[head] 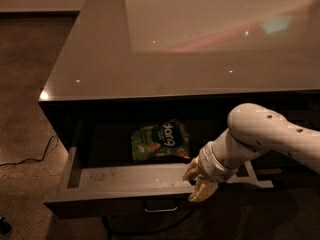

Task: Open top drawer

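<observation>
Hanging at rim: 1 tool (197, 183) | 1 top drawer (120, 202) | 1 bag (161, 141) inside

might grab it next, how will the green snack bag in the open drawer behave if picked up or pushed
Probably light and floppy: the green snack bag looks crinkled, so it should crumple when squeezed. Pushed, it would likely slide, not roll, since it lies flat on the top drawer floor. The end effector sits at the drawer's front edge.
</observation>
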Available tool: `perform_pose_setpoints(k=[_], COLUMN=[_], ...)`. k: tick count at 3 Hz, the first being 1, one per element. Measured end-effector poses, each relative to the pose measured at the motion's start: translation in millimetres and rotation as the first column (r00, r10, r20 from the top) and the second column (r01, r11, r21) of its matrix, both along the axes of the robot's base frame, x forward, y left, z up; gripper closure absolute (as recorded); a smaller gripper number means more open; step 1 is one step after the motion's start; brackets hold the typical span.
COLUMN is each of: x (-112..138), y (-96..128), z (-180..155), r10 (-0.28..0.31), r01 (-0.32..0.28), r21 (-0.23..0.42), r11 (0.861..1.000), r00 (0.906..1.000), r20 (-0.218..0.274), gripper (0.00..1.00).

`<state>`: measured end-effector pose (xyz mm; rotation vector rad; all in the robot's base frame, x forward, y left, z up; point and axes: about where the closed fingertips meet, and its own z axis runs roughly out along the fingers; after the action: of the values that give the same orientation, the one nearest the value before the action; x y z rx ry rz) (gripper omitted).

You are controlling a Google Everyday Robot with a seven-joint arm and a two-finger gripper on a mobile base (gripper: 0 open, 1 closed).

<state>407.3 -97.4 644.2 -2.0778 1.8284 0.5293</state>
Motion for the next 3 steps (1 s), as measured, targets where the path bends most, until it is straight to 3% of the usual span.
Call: perform_pose_setpoints(k=[3], x=[0.0], y=[0.0], z=[0.0], r10=[0.000], r01=[0.000], r21=[0.000], r11=[1.000], r00=[1.0000], r20=[0.000], gripper=[0.12])
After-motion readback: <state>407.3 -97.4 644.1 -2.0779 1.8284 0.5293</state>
